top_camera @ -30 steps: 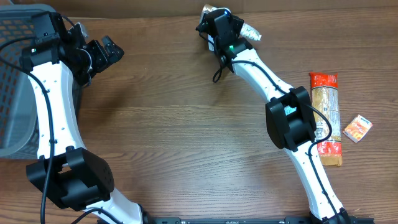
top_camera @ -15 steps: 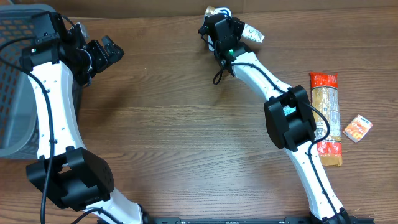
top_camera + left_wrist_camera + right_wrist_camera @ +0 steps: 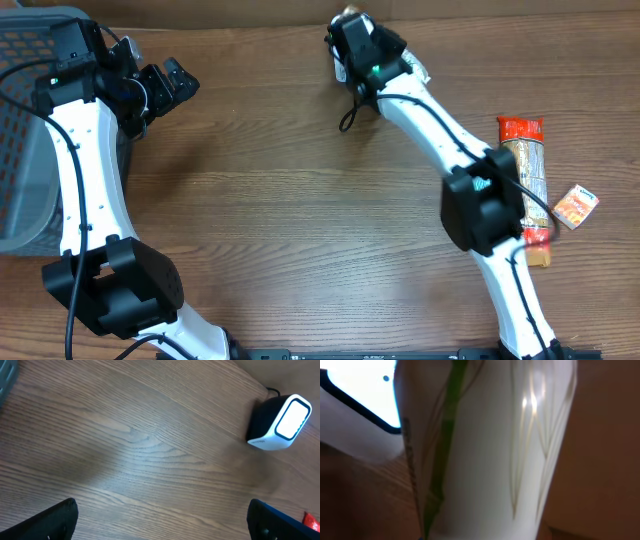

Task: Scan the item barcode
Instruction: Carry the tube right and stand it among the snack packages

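Two arms reach over the wooden counter (image 3: 300, 230). The right gripper (image 3: 350, 28) is clenched on a white packet (image 3: 485, 450) with a green stripe. It holds the packet at the counter's far edge, just beside the barcode scanner (image 3: 278, 421). The scanner's lit window shows next to the packet in the right wrist view. The left gripper (image 3: 172, 88) hangs released with its jaws wide, near a grey basket (image 3: 20, 120) and well apart from the scanner. An orange cracker pack (image 3: 525, 170) and a small orange box (image 3: 575, 207) lie near each other on the counter's right side.
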Tool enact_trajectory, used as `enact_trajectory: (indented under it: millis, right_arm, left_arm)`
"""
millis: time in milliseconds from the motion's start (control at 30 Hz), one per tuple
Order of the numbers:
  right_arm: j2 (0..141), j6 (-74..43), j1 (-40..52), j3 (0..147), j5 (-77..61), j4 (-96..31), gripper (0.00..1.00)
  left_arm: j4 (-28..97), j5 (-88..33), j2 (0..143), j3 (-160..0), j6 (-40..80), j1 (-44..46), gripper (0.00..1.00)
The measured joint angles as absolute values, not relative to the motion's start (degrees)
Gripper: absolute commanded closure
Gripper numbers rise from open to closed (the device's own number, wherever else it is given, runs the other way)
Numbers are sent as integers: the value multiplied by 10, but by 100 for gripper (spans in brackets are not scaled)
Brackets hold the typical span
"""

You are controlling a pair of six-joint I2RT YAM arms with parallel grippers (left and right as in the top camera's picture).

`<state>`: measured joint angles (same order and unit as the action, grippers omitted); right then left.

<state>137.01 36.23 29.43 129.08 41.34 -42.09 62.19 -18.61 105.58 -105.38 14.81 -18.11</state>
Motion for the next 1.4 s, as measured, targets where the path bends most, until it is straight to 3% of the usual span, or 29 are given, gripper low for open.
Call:
enact_trajectory:
  millis: [167,333,533,600,800,933,1167,1200,1400]
  right_arm:
    - [1251,237,275,1297,383,-604,87]
    - [1215,112,191,1301,299,-800,87]
    - [1230,0,63,1171,184,-812,87]
    - [1234,-16,36,1101,162,-771,79]
    - [1251,-34,6,976,130,-715,39]
    - [1250,-38,8,983,119,-717,29]
    - [1241,-41,8,1079,109,-786,22]
    - [1235,-41,9,1099,108,-797,0]
    - [1179,-43,9,1167,98,-821,0]
  left_arm:
    - [622,-186,1056,-1054,148,-181,0]
    - [622,-186,1056,-1054,148,-181,0]
    - [622,-186,1056,-1054,148,-181,0]
    - [622,-186,1056,-1054,148,-181,0]
    - [622,-186,1056,-1054,148,-181,0]
    - [622,-186,1056,-1054,148,-181,0]
    - [622,-186,1056,-1054,148,-181,0]
    - [622,-186,1056,-1054,148,-181,0]
    - [622,-186,1056,-1054,148,-181,0]
